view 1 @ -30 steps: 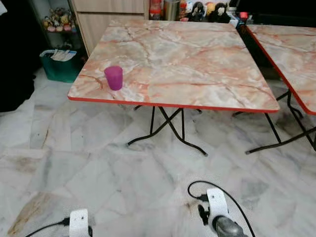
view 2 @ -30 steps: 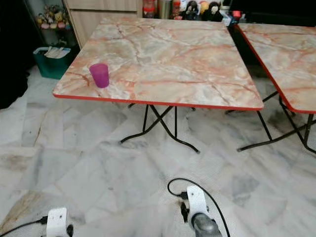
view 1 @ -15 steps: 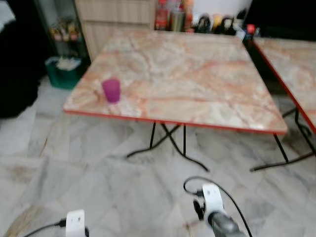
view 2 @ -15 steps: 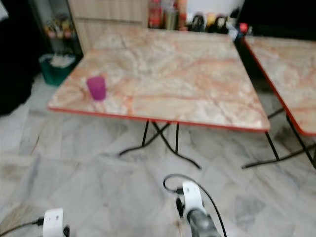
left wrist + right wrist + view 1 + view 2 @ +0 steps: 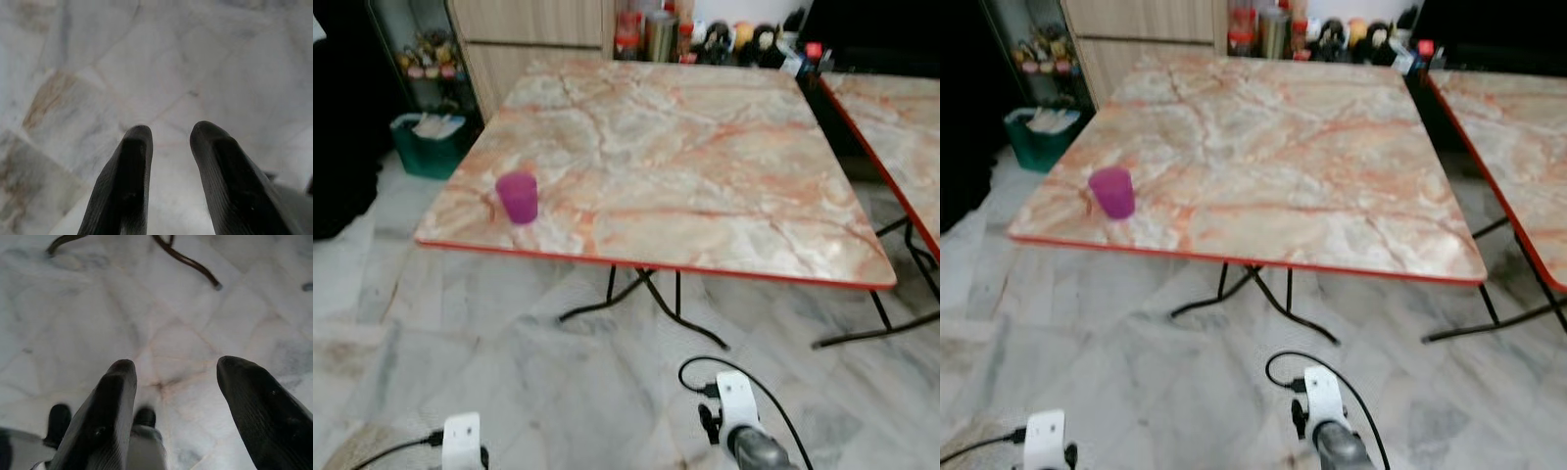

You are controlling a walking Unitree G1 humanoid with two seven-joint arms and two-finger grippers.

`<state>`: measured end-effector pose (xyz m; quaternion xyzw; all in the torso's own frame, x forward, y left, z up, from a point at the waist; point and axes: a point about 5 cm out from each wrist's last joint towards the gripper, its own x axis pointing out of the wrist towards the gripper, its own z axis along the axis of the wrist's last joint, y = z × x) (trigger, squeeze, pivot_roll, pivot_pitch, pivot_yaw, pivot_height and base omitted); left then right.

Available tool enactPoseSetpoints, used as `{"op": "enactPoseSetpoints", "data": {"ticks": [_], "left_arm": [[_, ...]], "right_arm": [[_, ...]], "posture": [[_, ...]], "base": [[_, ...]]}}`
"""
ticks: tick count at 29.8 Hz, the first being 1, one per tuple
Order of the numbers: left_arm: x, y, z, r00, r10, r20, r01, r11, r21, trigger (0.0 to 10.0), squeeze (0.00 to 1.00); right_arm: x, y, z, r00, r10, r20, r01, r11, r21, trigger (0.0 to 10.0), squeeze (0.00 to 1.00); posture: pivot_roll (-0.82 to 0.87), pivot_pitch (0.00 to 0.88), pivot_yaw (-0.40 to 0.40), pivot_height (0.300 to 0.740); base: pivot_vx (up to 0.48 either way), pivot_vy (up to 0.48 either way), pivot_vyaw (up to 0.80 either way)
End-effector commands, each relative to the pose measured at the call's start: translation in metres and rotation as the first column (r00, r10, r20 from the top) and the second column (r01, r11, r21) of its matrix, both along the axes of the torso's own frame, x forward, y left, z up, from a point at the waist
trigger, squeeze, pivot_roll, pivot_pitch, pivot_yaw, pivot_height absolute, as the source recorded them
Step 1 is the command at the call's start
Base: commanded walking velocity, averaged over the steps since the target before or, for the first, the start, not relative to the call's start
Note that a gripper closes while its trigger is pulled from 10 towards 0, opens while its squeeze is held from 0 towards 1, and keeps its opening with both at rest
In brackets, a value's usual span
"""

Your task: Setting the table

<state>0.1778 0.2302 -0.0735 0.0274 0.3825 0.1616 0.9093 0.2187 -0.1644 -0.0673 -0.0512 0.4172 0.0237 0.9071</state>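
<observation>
From the head views, a purple cup (image 5: 517,197) stands alone near the front left corner of the marble table (image 5: 705,166), so most of the setting remains. In the wrist views, the left gripper (image 5: 168,134) and the right gripper (image 5: 173,372) hang released over the floor (image 5: 171,308), holding nothing.

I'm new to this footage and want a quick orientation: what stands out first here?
A large square table with a pink-orange marble-pattern top and red edge stands ahead on folding black legs. On it, near its front left corner, a small purple plastic cup stands upright. Both arms hang low over the grey marble floor, the left gripper and right gripper open and holding nothing.
</observation>
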Motion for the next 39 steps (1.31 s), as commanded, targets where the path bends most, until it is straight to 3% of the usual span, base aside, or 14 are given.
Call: {"op": "enactPoseSetpoints", "data": {"ticks": [1, 9, 20, 39], "left_arm": [[-0.0044, -0.0081, -0.0043, 1.0, -0.01, -0.02, 0.009, 1.0, -0.021, 10.0, 0.0], [-0.0035, -0.0084, -0.004, 1.0, -0.01, -0.018, 0.01, 1.0, -0.021, 10.0, 0.0], [-0.0085, -0.0101, -0.0069, 0.999, 0.008, -0.031, -0.01, 0.999, -0.044, 10.0, 0.0], [-0.0075, -0.0068, -0.0056, 1.0, 0.01, -0.026, -0.011, 0.999, -0.037, 10.0, 0.0]], "right_arm": [[-0.0029, -0.0071, -0.0013, 1.0, -0.01, -0.013, 0.01, 1.0, -0.016, 10.0, 0.0], [-0.002, -0.0049, -0.0009, 1.0, -0.005, -0.008, 0.005, 1.0, -0.006, 10.0, 0.0], [-0.0058, -0.0043, -0.0031, 1.0, -0.005, -0.02, 0.005, 1.0, 0.002, 10.0, 0.0], [-0.0047, -0.0022, -0.0026, 1.0, -0.021, -0.011, 0.021, 1.0, 0.016, 10.0, 0.0]], "posture": [[0.13, 0.079, -0.036, 0.715], [0.13, 0.08, -0.037, 0.715], [0.14, 0.106, -0.041, 0.715], [0.14, 0.107, -0.033, 0.715]], "base": [[0.356, 0.0, 0.0], [0.351, 0.0, 0.0], [0.0, 0.0, 0.0], [0.0, 0.357, -0.08]]}}
